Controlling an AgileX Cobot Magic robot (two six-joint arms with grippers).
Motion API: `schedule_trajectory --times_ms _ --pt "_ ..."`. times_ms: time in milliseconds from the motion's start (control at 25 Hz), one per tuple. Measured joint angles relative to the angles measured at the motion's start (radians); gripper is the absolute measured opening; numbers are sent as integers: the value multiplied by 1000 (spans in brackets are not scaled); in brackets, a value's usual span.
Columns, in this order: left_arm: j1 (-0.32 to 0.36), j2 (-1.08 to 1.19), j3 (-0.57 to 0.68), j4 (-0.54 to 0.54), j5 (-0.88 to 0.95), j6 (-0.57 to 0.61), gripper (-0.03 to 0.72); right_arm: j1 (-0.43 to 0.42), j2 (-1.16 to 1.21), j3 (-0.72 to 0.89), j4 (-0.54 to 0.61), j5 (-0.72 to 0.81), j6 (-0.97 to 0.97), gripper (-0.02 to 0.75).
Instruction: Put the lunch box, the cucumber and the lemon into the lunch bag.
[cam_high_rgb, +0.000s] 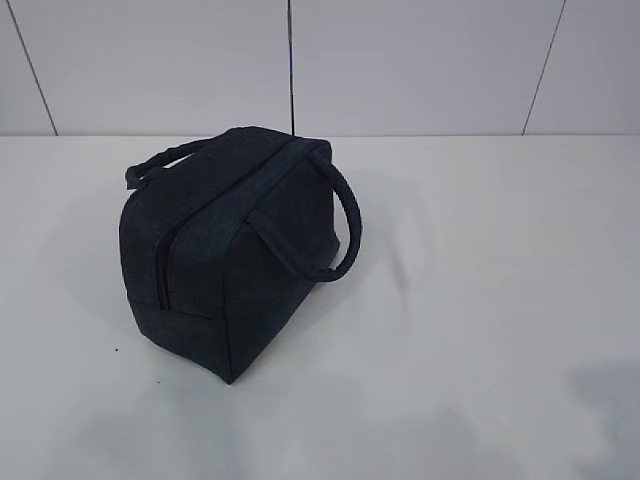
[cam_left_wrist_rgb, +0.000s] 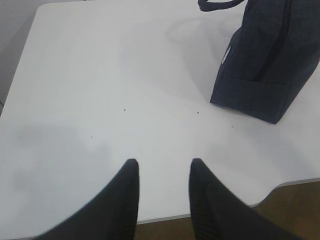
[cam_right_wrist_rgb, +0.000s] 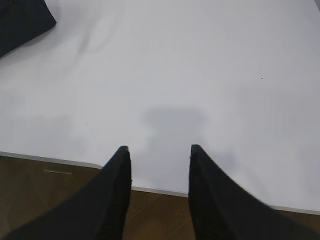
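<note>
The dark navy lunch bag stands left of centre on the white table, zipper shut along its top, two loop handles up. It also shows in the left wrist view at the top right and as a corner in the right wrist view. My left gripper is open and empty above the table's near edge, well short of the bag. My right gripper is open and empty over the near edge, far right of the bag. Neither gripper shows in the exterior view. The lunch box, cucumber and lemon are out of view.
The table's front edge and the brown floor lie under both grippers. A pale panelled wall stands behind the table. The table's left edge shows in the left wrist view.
</note>
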Motion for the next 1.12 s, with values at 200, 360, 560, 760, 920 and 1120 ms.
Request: schedule_trajectory --times_ms 200,360,560,760,920,1120 --pt "-5 0 0 0 0 0 244 0 0 0 0 0 0 314" --pt "-5 0 0 0 0 0 244 0 0 0 0 0 0 313" --pt "-5 0 0 0 0 0 244 0 0 0 0 0 0 313" --pt "-5 0 0 0 0 0 244 0 0 0 0 0 0 313" --pt "-5 0 0 0 0 0 244 0 0 0 0 0 0 313" --pt "-5 0 0 0 0 0 244 0 0 0 0 0 0 313"
